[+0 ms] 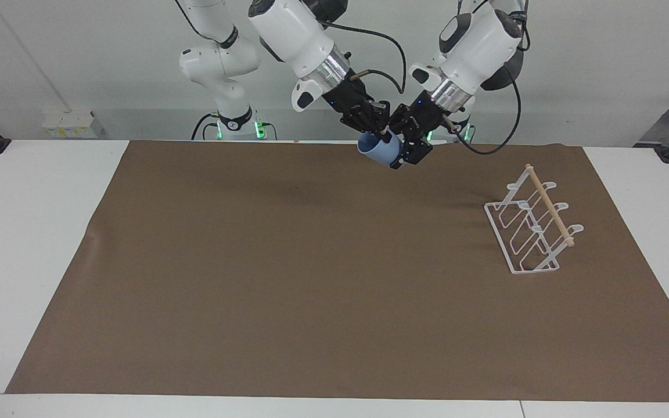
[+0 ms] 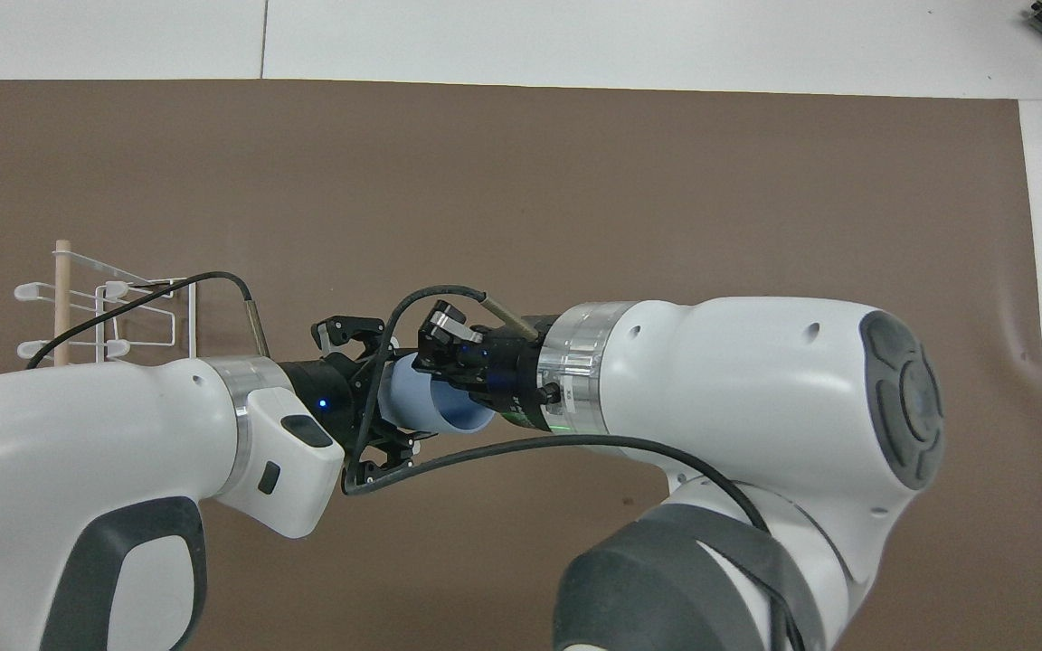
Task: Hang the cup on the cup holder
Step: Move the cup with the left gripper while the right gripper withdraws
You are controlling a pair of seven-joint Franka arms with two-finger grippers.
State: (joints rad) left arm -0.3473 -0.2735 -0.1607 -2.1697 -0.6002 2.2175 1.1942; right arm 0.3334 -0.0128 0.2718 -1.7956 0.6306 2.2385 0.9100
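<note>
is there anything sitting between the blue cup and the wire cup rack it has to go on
Nothing visible. The cup is held up in the air between the right end effector and the left end effector. The cup holder stands alone toward the left arm's end of the table, with only bare brown mat between them.

One camera faces the robots from high across the surface (image 1: 32, 232); another looks steeply down from above them; both share the brown mat (image 1: 311, 278).

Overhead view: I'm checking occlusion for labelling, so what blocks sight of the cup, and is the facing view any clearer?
Overhead view: both arms fill the foreground, leaving only a slice of the cup. Facing view: the cup shows below both end effectors, held in the air.
</note>
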